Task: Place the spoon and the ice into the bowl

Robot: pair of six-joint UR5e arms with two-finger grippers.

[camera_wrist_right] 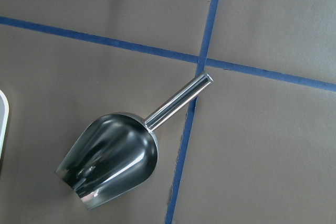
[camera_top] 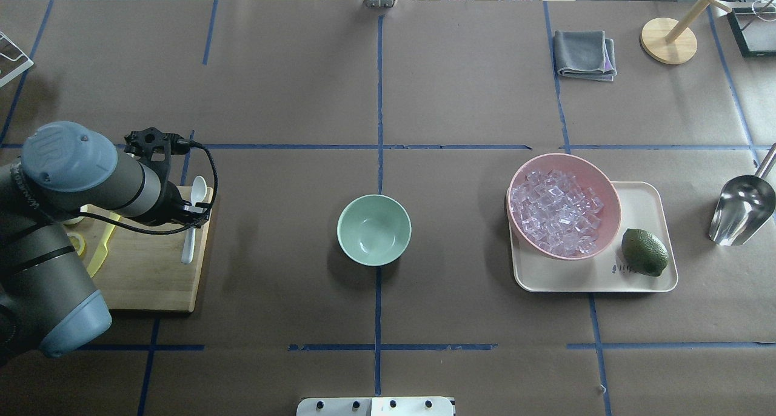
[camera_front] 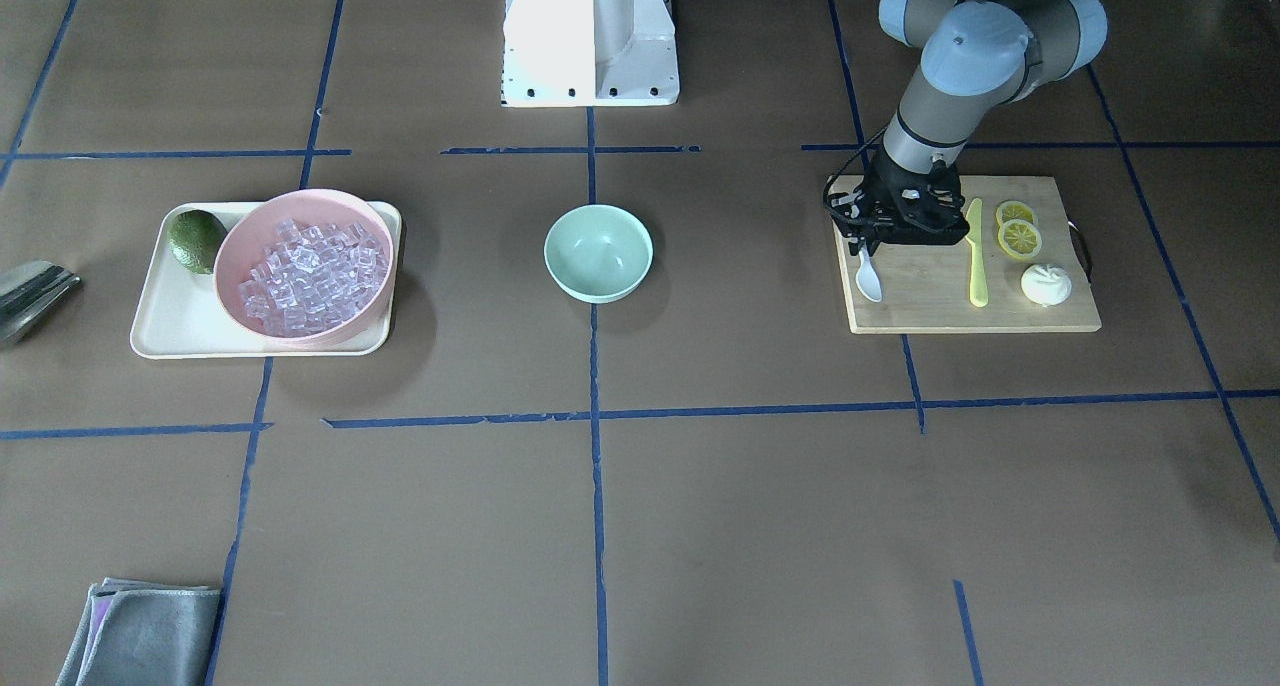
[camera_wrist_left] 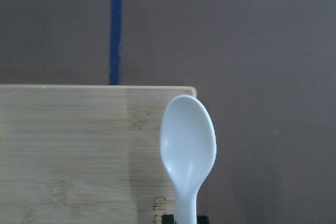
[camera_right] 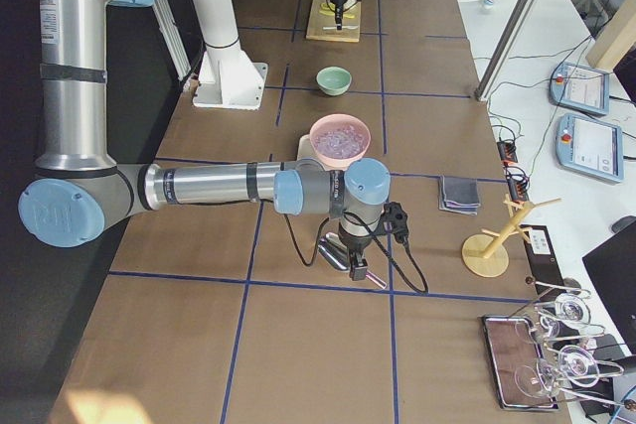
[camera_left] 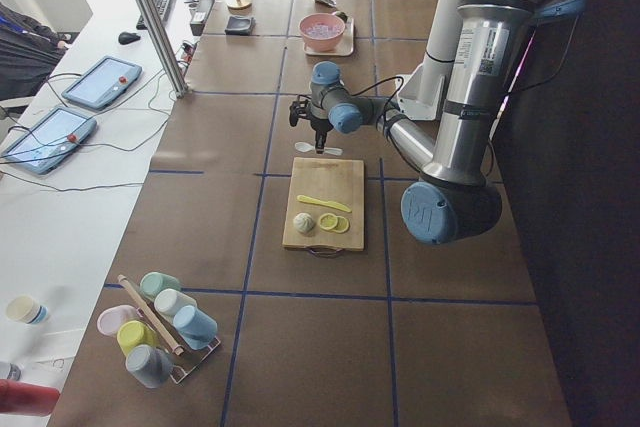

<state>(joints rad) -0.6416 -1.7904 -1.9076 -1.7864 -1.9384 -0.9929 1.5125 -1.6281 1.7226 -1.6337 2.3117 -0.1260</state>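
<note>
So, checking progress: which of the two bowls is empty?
The small mint-green bowl standing alone in the middle: its inside is bare. The larger pink bowl on the tray is full of ice.

Left arm (camera_top: 66,179) reaching in low, wrist turned down, left tool (camera_top: 193,208) pinched onto spoon (camera_top: 188,246) handle, right arm (camera_right: 209,186) stretched long and level, right tool (camera_right: 356,267) pointing down, fingers unclear
</note>
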